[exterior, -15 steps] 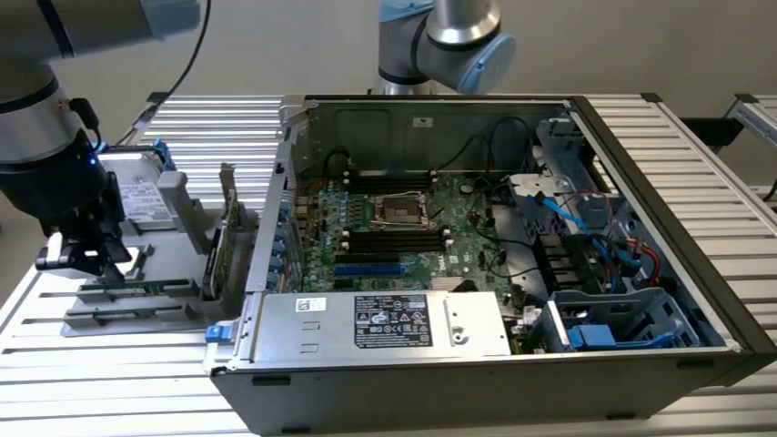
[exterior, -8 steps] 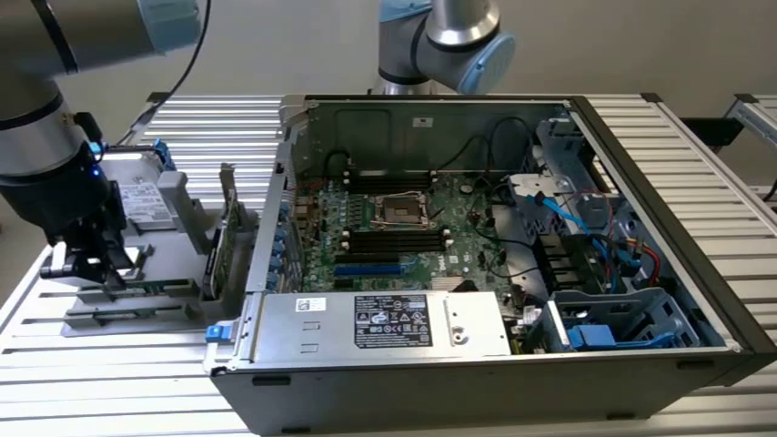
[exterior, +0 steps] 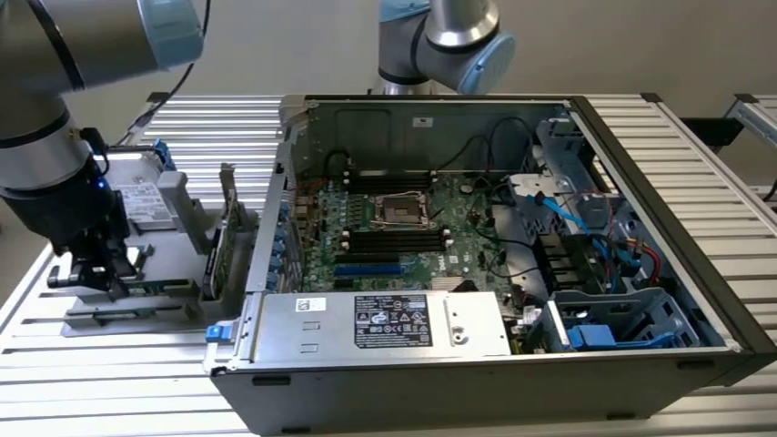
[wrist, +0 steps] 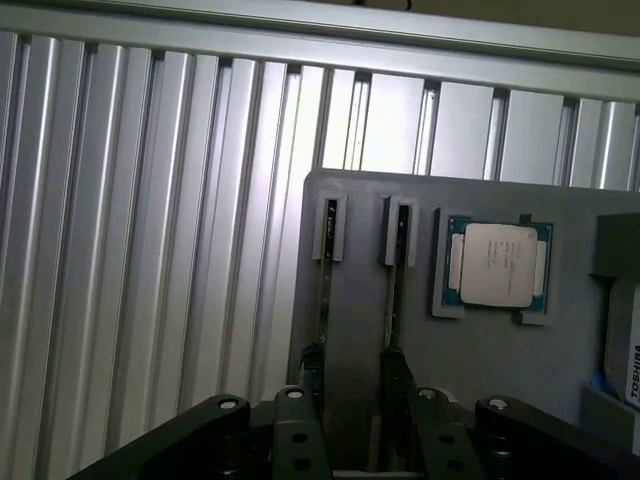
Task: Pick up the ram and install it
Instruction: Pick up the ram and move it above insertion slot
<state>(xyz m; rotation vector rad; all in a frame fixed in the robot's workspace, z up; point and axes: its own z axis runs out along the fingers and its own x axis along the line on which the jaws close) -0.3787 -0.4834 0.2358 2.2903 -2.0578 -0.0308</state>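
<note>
— Where does your arm [exterior: 43, 127] stand?
— At the exterior view's left, with my wrist [exterior: 61, 209] pointing straight down.
— And the tool [exterior: 100, 278]?
— My tool hangs low; in the wrist view its two black fingers [wrist: 300, 420] are spread wide apart.

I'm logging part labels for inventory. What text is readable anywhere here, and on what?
"TOSHIB": sideways and cut off by the picture's edge, on the drive label in the wrist view.
Power supply label: printed text and symbols, too small to read.
Processor: markings on its metal lid, too blurred to read.
</note>
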